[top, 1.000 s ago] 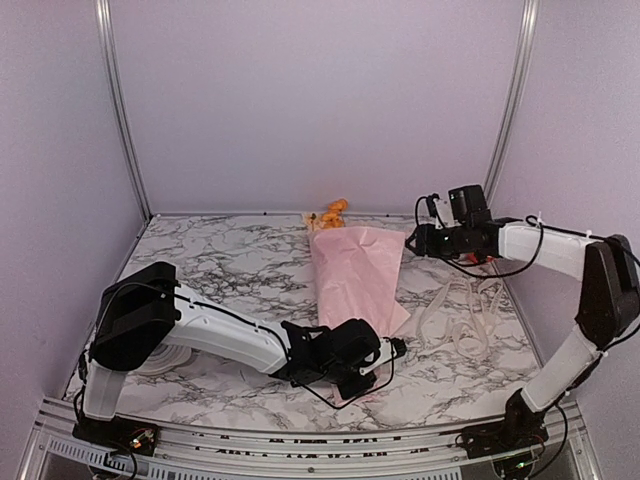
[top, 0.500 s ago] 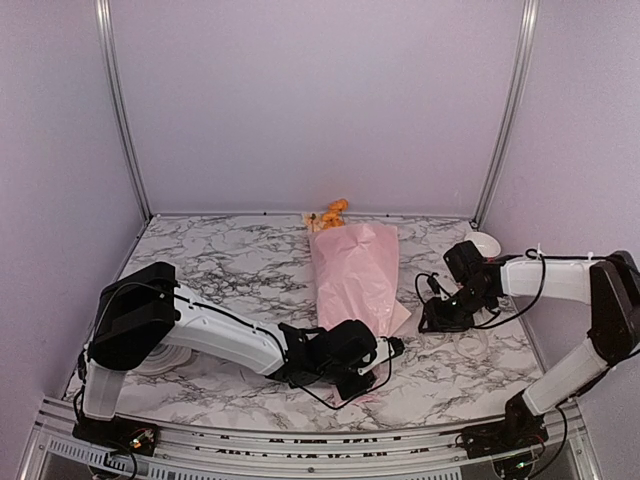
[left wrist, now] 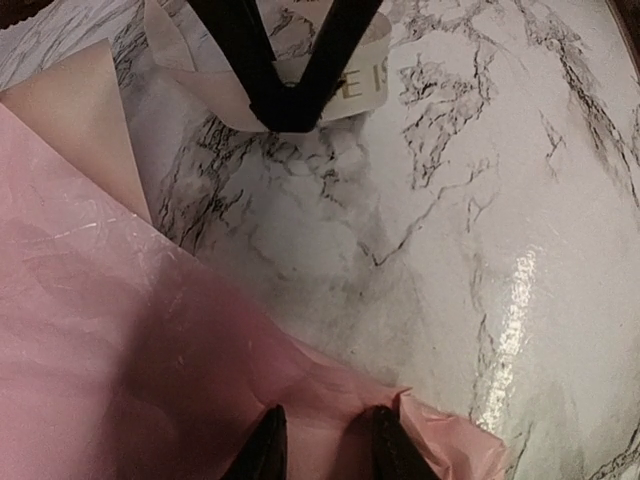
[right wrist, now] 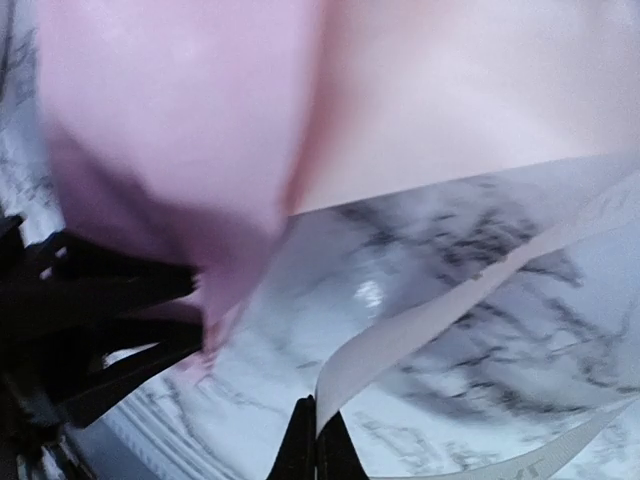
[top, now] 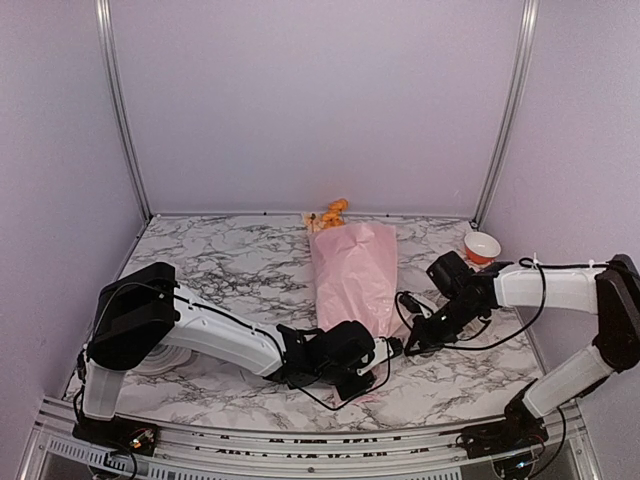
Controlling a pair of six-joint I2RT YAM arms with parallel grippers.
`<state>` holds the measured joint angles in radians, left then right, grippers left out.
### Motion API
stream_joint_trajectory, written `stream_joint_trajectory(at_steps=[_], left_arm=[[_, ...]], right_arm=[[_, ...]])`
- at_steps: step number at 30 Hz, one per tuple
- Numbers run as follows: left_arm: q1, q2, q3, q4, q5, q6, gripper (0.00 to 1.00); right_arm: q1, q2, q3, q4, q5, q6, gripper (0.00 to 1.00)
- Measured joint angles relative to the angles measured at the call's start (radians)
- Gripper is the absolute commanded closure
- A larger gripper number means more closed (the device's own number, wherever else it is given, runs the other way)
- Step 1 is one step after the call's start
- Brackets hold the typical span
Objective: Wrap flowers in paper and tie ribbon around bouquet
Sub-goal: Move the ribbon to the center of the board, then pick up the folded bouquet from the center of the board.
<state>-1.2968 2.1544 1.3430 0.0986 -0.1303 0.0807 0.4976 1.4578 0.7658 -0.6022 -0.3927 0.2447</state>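
Flowers [top: 334, 209] poke from pink paper [top: 350, 272] cone.

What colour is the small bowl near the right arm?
The bowl is red outside, white inside; top external view.

Soft even light, glare patch on marble table [left wrist: 515, 290], right wrist view motion-blurred, paper [right wrist: 170, 100] and ribbon [right wrist: 385, 348] smeared

Marble tbl [top: 230, 260]: bouquet [top: 352, 275], ribbon [left wrist: 365, 85], bowl [top: 482, 246].
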Motion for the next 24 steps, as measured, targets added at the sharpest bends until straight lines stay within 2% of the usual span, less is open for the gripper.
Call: stream_joint_trajectory(at_steps=[3,4,6,8,9,11,16,24], left_arm=[[0.000,-0.001,-0.002,0.004,0.000,0.000,0.70],[0.000,-0.001,-0.003,0.005,0.000,0.000,0.70],[0.000,-0.008,-0.012,0.003,0.003,0.002,0.70],[0.000,-0.013,-0.017,-0.001,0.008,0.005,0.70],[0.000,-0.014,-0.017,-0.002,0.010,0.005,0.70],[0.000,-0.016,-0.018,-0.004,0.017,0.004,0.70],[0.001,-0.016,-0.018,-0.006,0.021,0.004,0.70],[0.002,-0.016,-0.016,-0.009,0.024,0.005,0.70]], right_arm=[[0.088,-0.082,0.004,-0.046,-0.114,-0.008,0.66],[0.109,-0.100,0.007,-0.063,-0.139,-0.005,0.51],[0.135,-0.130,0.015,-0.120,-0.141,0.007,0.28],[0.124,-0.150,0.025,-0.173,-0.101,0.020,0.11],[0.120,-0.162,0.031,-0.196,-0.074,0.032,0.06],[0.116,-0.185,0.051,-0.234,-0.019,0.046,0.01],[0.089,-0.188,0.105,-0.204,0.052,0.069,0.00],[-0.002,-0.060,0.127,0.154,-0.082,0.145,0.05]])
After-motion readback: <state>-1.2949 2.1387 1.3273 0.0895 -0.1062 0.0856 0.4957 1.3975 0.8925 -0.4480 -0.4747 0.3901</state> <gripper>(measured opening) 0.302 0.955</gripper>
